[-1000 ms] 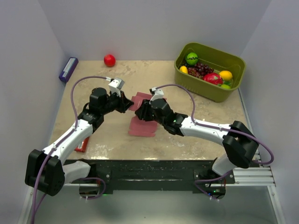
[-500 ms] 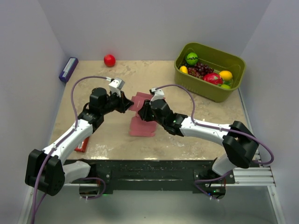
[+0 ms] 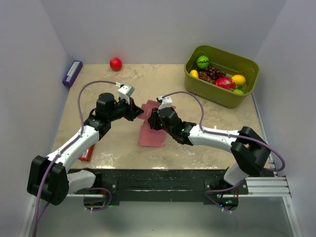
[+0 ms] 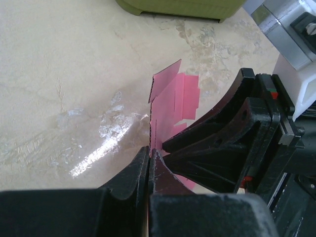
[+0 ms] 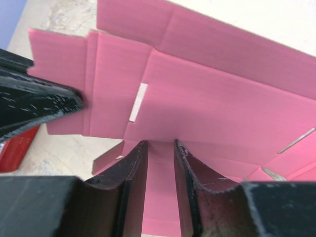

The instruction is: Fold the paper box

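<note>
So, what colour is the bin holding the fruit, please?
The bin is olive green; the top external view shows it best.

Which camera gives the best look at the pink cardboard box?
The right wrist view: the paper box fills the frame, with creases, slots and tabs clear. The top external view shows it small and partly hidden. The left wrist view shows only a narrow, steeply angled piece.

From above, the left gripper (image 3: 140, 113) and right gripper (image 3: 149, 118) cover the middle of the paper box (image 3: 151, 138), and the left arm hides part of the red packet (image 3: 86, 154). The left wrist view crops the green bin (image 4: 182, 7). Whether the right gripper's fingers (image 5: 129, 177) pinch the sheet is unclear.
</note>
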Robot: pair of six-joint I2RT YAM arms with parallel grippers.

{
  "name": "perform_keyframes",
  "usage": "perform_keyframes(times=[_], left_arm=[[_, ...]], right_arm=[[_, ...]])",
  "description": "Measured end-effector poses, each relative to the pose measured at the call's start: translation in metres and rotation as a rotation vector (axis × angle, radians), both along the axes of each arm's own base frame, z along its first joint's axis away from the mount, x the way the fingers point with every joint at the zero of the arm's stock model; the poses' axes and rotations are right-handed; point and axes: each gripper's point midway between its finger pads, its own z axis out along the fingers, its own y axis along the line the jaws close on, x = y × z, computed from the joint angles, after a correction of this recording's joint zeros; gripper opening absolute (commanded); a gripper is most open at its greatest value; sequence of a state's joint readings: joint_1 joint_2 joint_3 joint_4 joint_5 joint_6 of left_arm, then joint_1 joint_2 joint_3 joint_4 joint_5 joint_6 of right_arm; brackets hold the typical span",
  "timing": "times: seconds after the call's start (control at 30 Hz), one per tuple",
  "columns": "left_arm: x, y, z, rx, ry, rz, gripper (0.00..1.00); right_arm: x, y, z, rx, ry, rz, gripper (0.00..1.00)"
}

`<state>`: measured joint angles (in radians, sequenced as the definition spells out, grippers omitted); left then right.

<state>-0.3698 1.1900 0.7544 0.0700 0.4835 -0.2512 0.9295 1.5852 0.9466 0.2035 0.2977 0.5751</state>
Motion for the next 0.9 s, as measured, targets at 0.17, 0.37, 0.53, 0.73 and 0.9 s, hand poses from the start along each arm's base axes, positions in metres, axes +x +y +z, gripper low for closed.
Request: perform_keyframes(times=[0.17,0.37,0.53,0.73,0.9], left_arm=[[0.001,0.001,-0.003,0.010,0.000,0.002,0.00],[0.000,-0.001,-0.005,0.015,0.005,0.002,0.00],[0.000,-0.002,-0.005,0.016,0.005,0.000,0.00],[0.000,-0.002,-0.005,0.016,0.006,0.000,0.00],[-0.001,-0.003,-0.005,0.017,0.005,-0.002,0.00]], right_arm=[[-0.002,-0.005,-0.006,-0.022,0.017,-0.009,0.44],[-0.021,-0.004,0.015,0.014,0.021,0.003,0.51],[-0.042,0.012,0.032,0.072,0.023,0.042,0.52],[-0.047,0.020,0.021,0.040,0.061,0.044,0.53],[-0.043,0.020,0.010,0.003,0.081,0.011,0.53]])
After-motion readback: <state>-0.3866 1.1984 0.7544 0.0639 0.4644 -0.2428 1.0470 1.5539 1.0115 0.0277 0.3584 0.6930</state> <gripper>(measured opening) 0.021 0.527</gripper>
